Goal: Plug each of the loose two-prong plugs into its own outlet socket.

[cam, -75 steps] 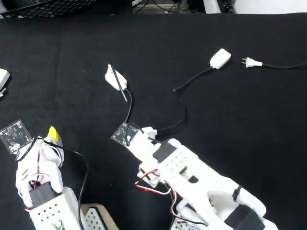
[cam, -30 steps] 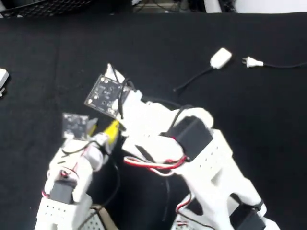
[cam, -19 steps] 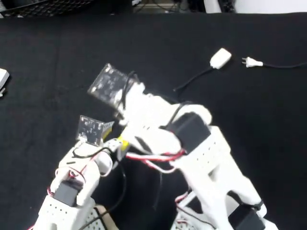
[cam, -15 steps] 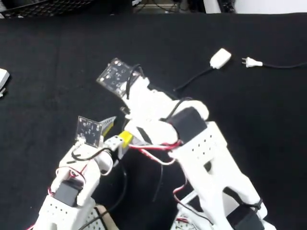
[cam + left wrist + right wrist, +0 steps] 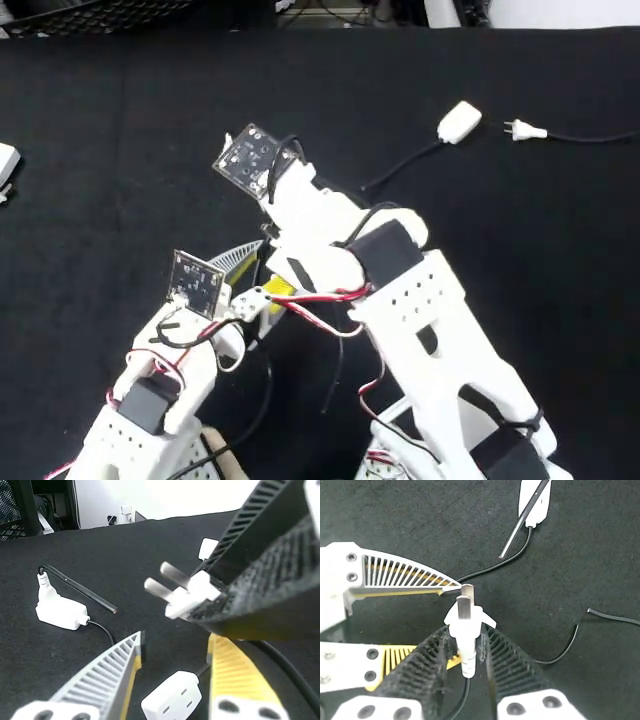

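My left gripper (image 5: 172, 672) stands spread open astride the white outlet socket (image 5: 170, 701) lying on the black table (image 5: 520, 250). Just beside it, my right gripper (image 5: 465, 635) pinches the two-prong plug (image 5: 464, 617) aloft. I'd clamp the socket first, then square the prongs to its slots.

1. The desk (image 5: 120, 120) is being covered by a black cloth.
2. A white wall (image 5: 165, 497) is being shown beyond the desk's far edge.
3. A dark mesh object (image 5: 90, 15) is being kept past the far left corner.
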Tool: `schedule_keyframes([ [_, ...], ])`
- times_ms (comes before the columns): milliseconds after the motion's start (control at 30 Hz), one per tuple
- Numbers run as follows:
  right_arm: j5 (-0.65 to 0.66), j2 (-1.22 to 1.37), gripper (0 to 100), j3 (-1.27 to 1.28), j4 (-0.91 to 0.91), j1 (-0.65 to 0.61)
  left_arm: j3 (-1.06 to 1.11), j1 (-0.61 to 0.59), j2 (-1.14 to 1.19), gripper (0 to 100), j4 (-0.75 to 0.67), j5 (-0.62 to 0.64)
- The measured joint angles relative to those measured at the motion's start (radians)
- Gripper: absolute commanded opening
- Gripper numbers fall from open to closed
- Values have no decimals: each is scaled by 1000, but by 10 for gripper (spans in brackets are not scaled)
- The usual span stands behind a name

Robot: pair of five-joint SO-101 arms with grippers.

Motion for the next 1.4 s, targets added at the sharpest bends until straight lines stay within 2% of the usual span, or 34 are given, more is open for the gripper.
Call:
schedule_keyframes([
  [300,-12,0,11,-38,129,0,0,0,2,223,-57,-126],
  [633,-32,-14,11,-41,118,9,2,0,6,223,-146,-129],
  [933,-35,-14,15,-29,103,9,2,0,9,223,-150,-130],
  [1100,-35,-14,85,-28,103,9,2,0,9,223,-150,-130],
  [1400,-52,-14,13,-20,103,9,2,0,9,223,-150,-130],
])
